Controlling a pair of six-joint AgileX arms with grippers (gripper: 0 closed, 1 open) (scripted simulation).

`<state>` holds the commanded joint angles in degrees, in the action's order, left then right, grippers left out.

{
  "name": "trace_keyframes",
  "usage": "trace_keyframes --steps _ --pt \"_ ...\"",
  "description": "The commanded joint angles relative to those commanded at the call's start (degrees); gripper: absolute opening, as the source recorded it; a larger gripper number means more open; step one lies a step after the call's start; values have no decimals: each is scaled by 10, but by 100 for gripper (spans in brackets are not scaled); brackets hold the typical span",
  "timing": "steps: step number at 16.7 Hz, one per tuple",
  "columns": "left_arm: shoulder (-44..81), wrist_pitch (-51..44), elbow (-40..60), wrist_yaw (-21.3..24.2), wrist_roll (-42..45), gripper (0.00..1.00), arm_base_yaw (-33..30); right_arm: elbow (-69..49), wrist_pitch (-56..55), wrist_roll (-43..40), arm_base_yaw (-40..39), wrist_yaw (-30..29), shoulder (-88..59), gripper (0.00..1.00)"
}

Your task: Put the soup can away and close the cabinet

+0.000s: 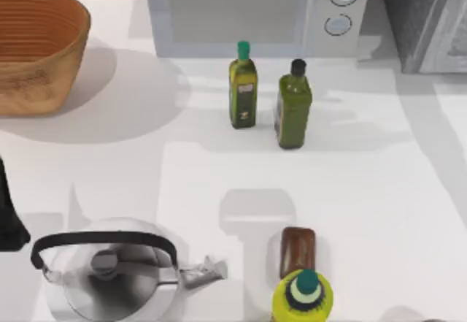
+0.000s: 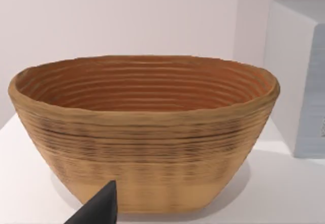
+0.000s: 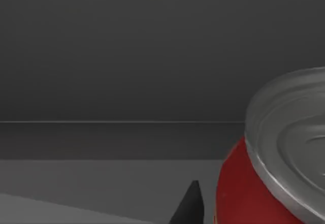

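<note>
- Your right wrist view shows the soup can upright beside one dark fingertip, dark cabinet walls behind, so it seems inside for stowing; grip state: cannot tell
- Cabinet sits at two o'clock on the table; left arm parked at nine o'clock

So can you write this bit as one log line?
soup can: inside dark cabinet | right gripper: beside can, grasp unclear | left arm: parked by wicker basket
</note>
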<state>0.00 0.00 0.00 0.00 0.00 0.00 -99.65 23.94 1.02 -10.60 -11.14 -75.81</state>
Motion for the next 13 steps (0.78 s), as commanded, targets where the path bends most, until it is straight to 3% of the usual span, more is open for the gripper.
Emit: trace_keyframes --steps 7,13 --pt "0 0 0 0 0 100 0 -9 1 2 2 1 -6 0" --pt "0 0 0 0 0 100 0 -155 33 3 8 13 -107 0"
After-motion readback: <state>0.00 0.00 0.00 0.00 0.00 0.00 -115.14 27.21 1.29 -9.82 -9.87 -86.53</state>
